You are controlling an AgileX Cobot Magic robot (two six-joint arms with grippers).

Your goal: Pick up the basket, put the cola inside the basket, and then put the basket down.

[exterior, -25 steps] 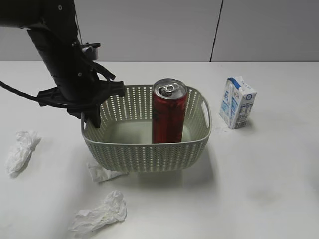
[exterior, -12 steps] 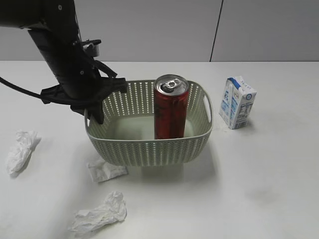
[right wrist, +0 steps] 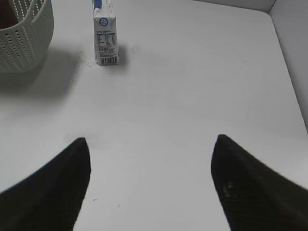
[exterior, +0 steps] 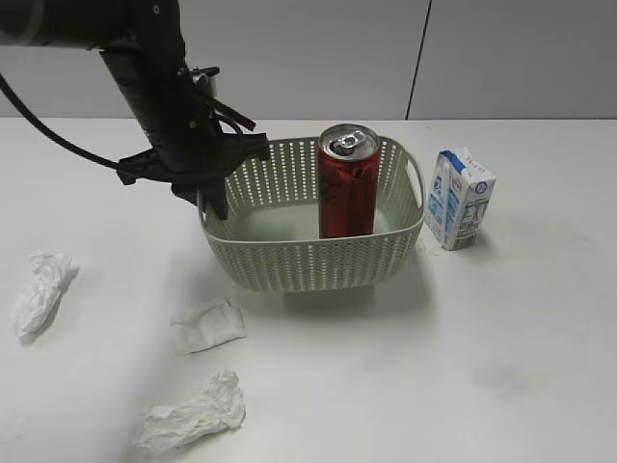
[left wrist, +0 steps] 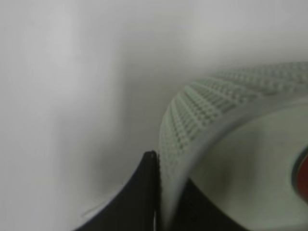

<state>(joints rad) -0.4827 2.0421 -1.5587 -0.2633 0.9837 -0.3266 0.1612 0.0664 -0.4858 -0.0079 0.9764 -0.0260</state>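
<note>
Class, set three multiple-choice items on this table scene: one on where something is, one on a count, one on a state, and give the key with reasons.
1. Where does the tall red metal cola can stand?
A. Inside the pale green perforated plastic basket
B. On the table beside the carton
C. In the right claw

2. How many crumpled white tissues lie on the white table?
A. One
B. Three
C. Five

3. What state is the left claw in?
A. Open above the table
B. Shut on the basket's rim
C. Shut on the can

Key: 1 A, the can rises from within the basket walls. 2 B, one at far left, one before the basket, one nearest the camera. 3 B, the left wrist view shows the dark fingers pinching the basket wall; the right claw hangs open, apart.
</note>
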